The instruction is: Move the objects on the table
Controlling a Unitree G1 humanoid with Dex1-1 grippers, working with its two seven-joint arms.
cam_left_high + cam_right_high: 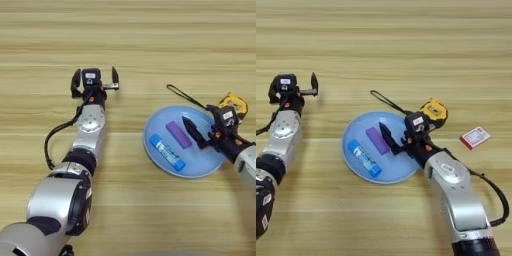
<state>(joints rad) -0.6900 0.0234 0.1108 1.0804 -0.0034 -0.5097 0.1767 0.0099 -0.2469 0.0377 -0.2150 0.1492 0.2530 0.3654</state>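
A purple block (178,134) lies flat on a light blue plate (200,164) right of centre on the wooden table (130,30). Just beyond the plate's right rim sits the yellow-and-black tape measure (436,110), its black strap (387,102) trailing up and left. My right gripper (405,119) hovers open over that rim. One of its fingers (387,137) reaches above the plate close to the block, and the other side is up against the tape measure. Left of centre, my left gripper (95,76) rests open with nothing between its fingers.
A blue-and-white tube (167,152) lies on the plate in front of the purple block. A small red-and-white card (475,137) sits on the table right of the tape measure. A black cable (50,145) loops beside my left forearm.
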